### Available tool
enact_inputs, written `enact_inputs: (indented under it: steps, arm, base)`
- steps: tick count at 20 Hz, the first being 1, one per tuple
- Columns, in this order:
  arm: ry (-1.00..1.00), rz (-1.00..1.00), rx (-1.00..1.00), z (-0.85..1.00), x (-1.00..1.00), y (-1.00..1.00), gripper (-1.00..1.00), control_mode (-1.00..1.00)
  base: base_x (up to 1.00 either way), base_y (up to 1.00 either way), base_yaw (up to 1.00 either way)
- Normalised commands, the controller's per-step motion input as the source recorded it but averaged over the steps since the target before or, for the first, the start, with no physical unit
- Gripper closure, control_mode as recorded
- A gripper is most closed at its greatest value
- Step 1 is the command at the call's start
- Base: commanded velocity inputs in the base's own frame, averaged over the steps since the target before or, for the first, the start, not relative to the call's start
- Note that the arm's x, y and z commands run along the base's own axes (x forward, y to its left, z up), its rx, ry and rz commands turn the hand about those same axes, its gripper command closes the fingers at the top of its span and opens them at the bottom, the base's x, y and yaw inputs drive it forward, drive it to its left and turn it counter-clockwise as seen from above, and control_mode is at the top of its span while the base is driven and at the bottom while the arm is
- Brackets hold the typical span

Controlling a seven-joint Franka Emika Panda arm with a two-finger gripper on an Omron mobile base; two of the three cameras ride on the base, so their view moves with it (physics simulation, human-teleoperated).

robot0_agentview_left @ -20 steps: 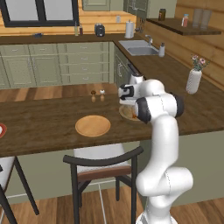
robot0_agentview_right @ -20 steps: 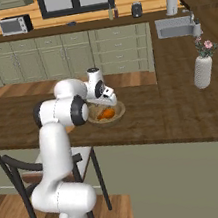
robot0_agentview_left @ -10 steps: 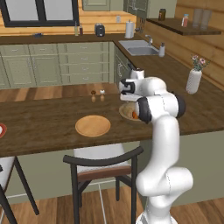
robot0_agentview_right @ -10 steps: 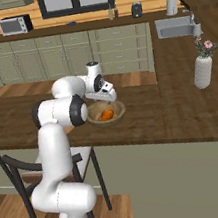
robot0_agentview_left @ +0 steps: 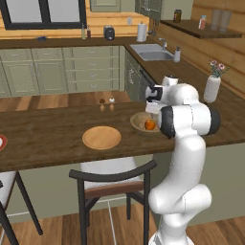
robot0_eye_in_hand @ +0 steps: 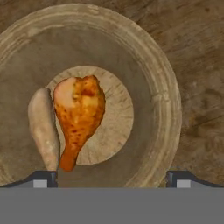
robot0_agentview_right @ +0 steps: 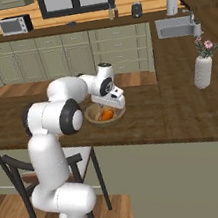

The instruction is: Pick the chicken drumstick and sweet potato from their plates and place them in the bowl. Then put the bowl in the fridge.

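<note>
The tan wooden bowl (robot0_eye_in_hand: 171, 103) stands on the brown counter, and I look straight down into it. On its floor lies the glossy orange chicken drumstick (robot0_eye_in_hand: 81, 113), bone tip toward my fingers. The pale brown sweet potato (robot0_eye_in_hand: 43, 127) rests right beside it. My gripper (robot0_eye_in_hand: 111, 178) hovers just above the bowl, open, with nothing between its fingertips (robot0_eye_in_hand: 43, 177). From the base, the bowl (robot0_agentview_left: 139, 122) with the orange drumstick (robot0_agentview_left: 150, 125) sits under my gripper (robot0_agentview_left: 151, 111). The wooden plate (robot0_agentview_left: 101, 137) and the red-rimmed plate (robot0_agentview_left: 1, 142) lie to the left. The fridge is out of view.
Two small shakers (robot0_agentview_left: 106, 104) stand behind the wooden plate. A white vase with flowers (robot0_agentview_right: 203, 70) sits on the counter to the right. A dark chair (robot0_agentview_left: 112, 177) is pushed under the counter's near edge. Sink and green cabinets line the far wall.
My gripper has opened wider and lifted a little off the bowl. The drumstick it let go lies in the bowl.
</note>
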Motion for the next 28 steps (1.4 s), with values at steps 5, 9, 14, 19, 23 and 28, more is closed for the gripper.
enact_inputs:
  steps: [5, 9, 14, 19, 23, 28]
  arm:
    - [0.01, -0.07, 0.03, -0.24, -0.33, -0.31, -1.0, -1.0]
    - [0.0, -0.01, 0.0, -0.12, 0.09, -0.27, -1.0, -1.0]
    - [0.0, 0.0, 0.0, -0.08, 0.23, -0.04, -1.0, -1.0]
    - [0.0, -0.04, 0.02, -0.2, 0.35, 0.0, -1.0, -1.0]
    - [0.0, -0.1, 0.03, -0.35, 0.05, 0.0, -1.0, -1.0]
    - [0.0, -0.08, 0.03, -0.3, 0.01, 0.0, -1.0, -1.0]
  base:
    - [0.0, 0.0, 0.0]
    - [0.0, 0.0, 0.0]
    - [0.0, 0.0, 0.0]
    - [0.0, 0.0, 0.0]
    - [0.0, 0.0, 0.0]
    - [0.0, 0.0, 0.0]
